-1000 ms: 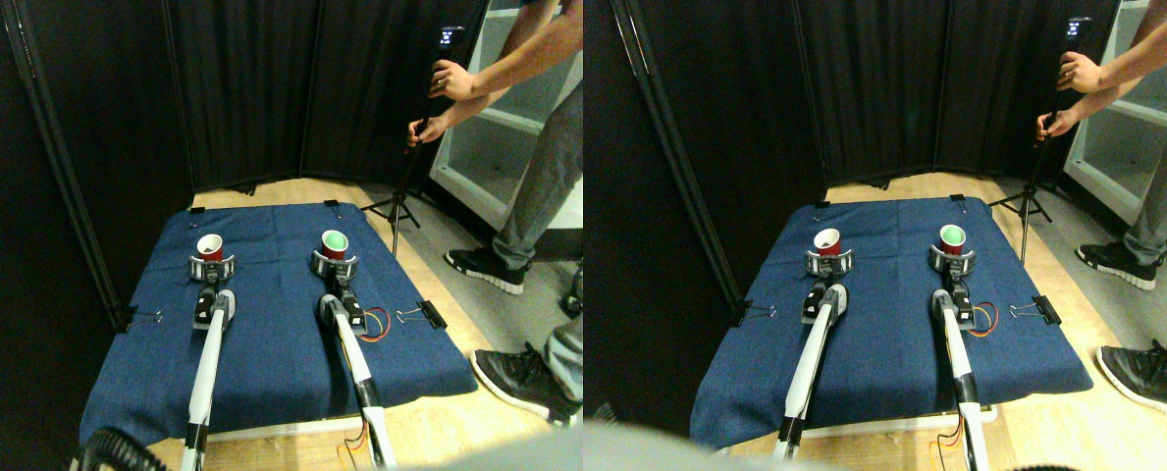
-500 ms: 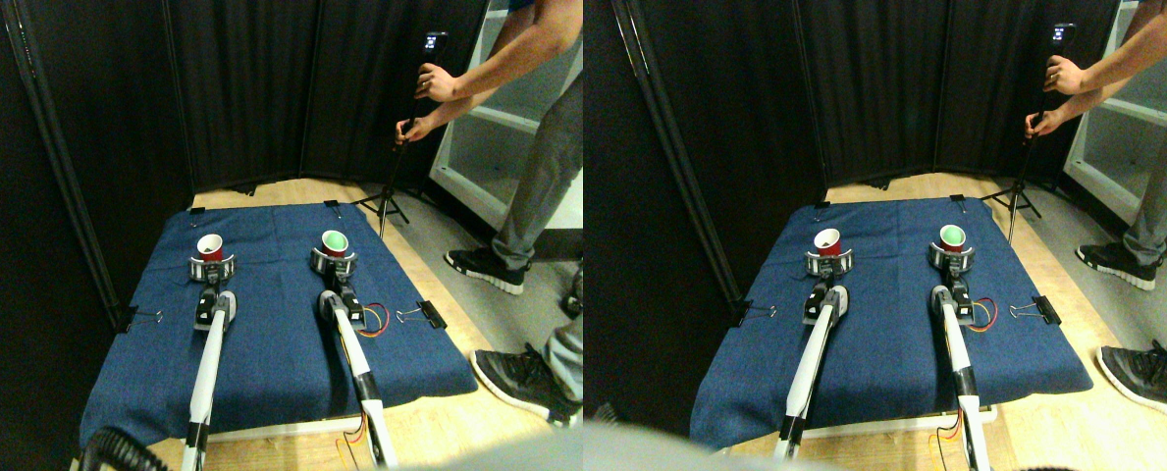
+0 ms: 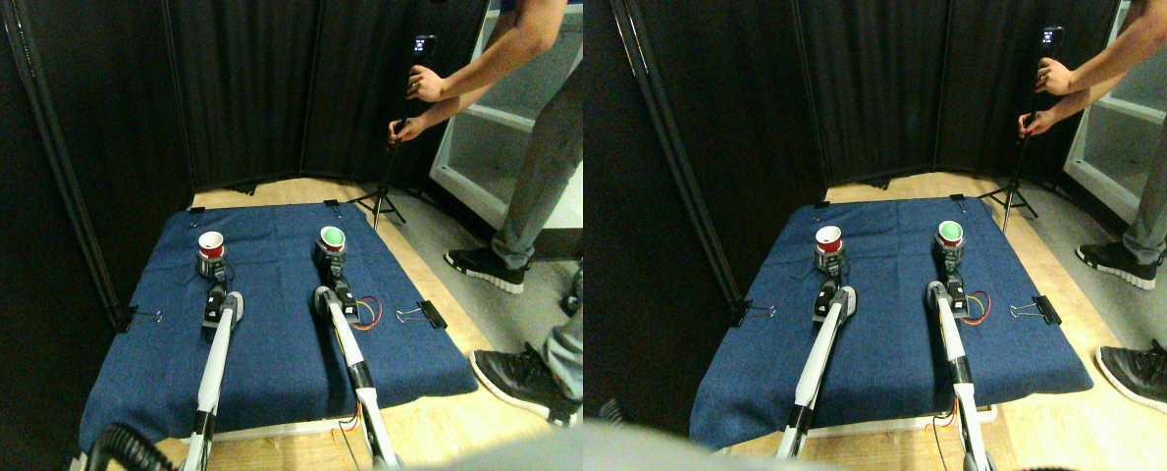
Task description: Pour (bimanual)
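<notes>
Red cup (image 3: pixel 211 245) upright on the blue cloth (image 3: pixel 279 343), my left end effector (image 3: pixel 212 265) clamped around it, green-filled cup (image 3: pixel 333 240) gripped likewise by my right end effector (image 3: pixel 335 258), person's hand (image 3: pixel 426 84) on a tripod pole behind.

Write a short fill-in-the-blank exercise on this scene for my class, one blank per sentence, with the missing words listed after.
1. Both cups stand on a cloth coloured ____.
2. The cup at the right gripper looks ____ inside.
3. The cup at the left gripper has a ____ rim.
4. A person's hand grips a tripod pole standing beyond the cloth's far ____ corner.

Missing words: blue; green; white; right
</notes>
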`<control>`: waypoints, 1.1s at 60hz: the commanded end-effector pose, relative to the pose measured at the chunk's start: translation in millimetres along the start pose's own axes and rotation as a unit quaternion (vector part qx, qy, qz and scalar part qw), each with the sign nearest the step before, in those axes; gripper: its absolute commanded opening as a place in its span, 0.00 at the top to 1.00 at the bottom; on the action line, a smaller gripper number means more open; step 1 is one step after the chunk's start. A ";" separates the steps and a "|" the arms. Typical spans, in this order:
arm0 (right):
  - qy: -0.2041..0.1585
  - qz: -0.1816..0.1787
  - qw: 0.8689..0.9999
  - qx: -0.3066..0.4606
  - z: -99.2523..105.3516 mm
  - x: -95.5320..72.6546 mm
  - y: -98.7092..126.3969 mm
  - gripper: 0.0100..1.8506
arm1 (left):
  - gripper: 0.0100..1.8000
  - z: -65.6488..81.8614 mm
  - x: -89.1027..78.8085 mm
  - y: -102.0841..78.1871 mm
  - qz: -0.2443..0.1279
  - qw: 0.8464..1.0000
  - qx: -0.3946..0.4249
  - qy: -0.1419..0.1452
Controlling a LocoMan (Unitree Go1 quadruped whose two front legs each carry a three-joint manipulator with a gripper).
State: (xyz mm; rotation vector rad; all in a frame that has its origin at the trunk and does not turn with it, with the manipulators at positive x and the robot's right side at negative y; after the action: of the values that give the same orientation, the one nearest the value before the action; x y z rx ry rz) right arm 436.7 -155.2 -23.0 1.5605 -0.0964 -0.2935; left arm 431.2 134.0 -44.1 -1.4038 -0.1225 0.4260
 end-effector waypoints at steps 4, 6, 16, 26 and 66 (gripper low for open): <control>-0.035 0.026 0.999 -0.017 -4.6 5.4 -2.0 0.83 | 0.82 -4.5 6.8 10.3 -0.004 0.999 0.038 -0.025; -0.036 0.027 0.999 -0.030 -4.6 5.5 -2.1 0.83 | 0.82 -4.3 5.8 8.6 -0.004 0.999 0.040 -0.025; -0.036 0.019 0.999 -0.014 -3.3 3.5 -0.7 0.83 | 0.82 -3.3 3.3 4.3 -0.004 0.999 0.048 -0.021; -0.017 0.035 0.999 -0.023 -0.1 2.4 10.3 0.83 | 0.82 -2.0 -2.4 -5.6 -0.009 0.999 0.052 0.014; 0.005 0.098 0.993 -0.073 -6.5 -4.5 69.0 0.83 | 0.82 -25.6 -30.8 -75.1 -0.008 0.995 0.060 0.081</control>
State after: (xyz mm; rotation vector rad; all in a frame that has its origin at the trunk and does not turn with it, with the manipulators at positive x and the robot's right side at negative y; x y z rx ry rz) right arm 441.2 -153.5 25.3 1.4093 -0.1721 -0.1897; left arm 425.8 99.8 14.6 -1.2940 0.0586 0.3341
